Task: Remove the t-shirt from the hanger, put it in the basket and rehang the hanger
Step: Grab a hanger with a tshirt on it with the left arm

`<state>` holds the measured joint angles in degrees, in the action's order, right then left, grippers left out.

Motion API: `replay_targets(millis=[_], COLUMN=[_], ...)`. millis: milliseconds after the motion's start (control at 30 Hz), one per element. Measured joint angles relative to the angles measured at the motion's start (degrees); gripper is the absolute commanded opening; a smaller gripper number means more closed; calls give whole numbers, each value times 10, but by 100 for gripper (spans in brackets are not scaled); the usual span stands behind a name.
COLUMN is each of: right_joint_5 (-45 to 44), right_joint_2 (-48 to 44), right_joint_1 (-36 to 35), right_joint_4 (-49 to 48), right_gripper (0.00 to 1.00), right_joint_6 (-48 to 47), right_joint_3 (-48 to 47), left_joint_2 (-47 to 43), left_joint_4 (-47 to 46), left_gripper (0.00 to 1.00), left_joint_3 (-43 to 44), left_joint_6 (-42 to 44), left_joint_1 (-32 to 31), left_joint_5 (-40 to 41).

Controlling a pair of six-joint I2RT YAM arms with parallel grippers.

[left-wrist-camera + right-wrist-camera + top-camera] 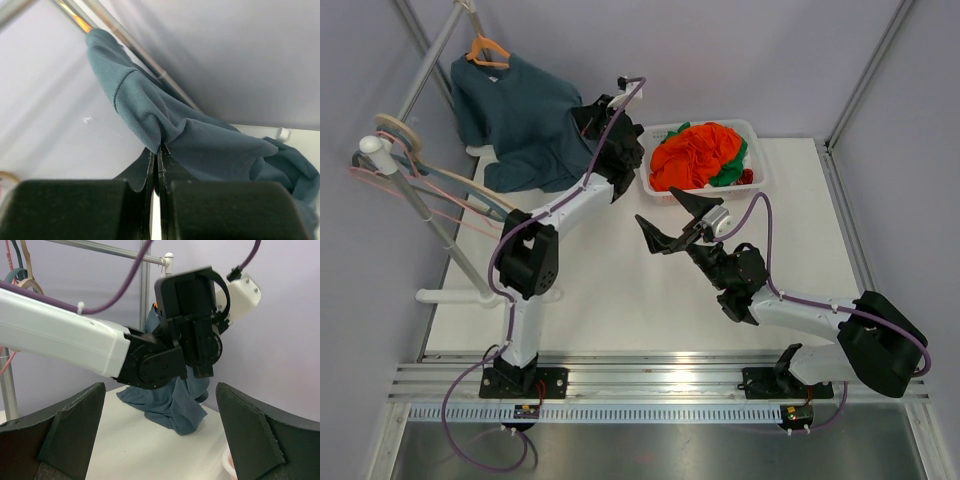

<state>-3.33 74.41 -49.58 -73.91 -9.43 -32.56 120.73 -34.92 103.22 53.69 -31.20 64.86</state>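
A dark teal t-shirt (525, 120) hangs on an orange hanger (486, 50) from the rack rail at the back left, its lower part draped onto the table. My left gripper (588, 118) is shut on a fold of the t-shirt (165, 125) at the shirt's right side. In the left wrist view the hanger (80, 21) shows orange at the top. My right gripper (672, 222) is open and empty above the table's middle. In the right wrist view the shirt (175, 405) and the left arm (65, 340) lie ahead of it.
A white basket (756, 135) of red, orange and green clothes stands at the back right. A metal clothes rack (425, 215) with spare hangers (400, 135) stands along the left side. Purple walls enclose the table.
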Motion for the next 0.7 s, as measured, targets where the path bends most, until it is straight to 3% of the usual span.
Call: replay_targets(millis=[333, 533, 700], right_joint_5=[8, -7, -32], right_joint_2=[-31, -111, -127], right_joint_1=[0, 4, 43], right_joint_4=[16, 76, 145], right_gripper=[100, 99, 100], right_joint_6=[-2, -9, 4], right_joint_3=[-12, -55, -113], left_joint_2=[-120, -175, -207], left_joint_4=[-22, 43, 86], left_gripper=[5, 5, 5], left_joint_3=[-61, -103, -111], left_joint_6=[56, 9, -12], left_joint_1=[-22, -22, -22], left_joint_5=[41, 45, 46])
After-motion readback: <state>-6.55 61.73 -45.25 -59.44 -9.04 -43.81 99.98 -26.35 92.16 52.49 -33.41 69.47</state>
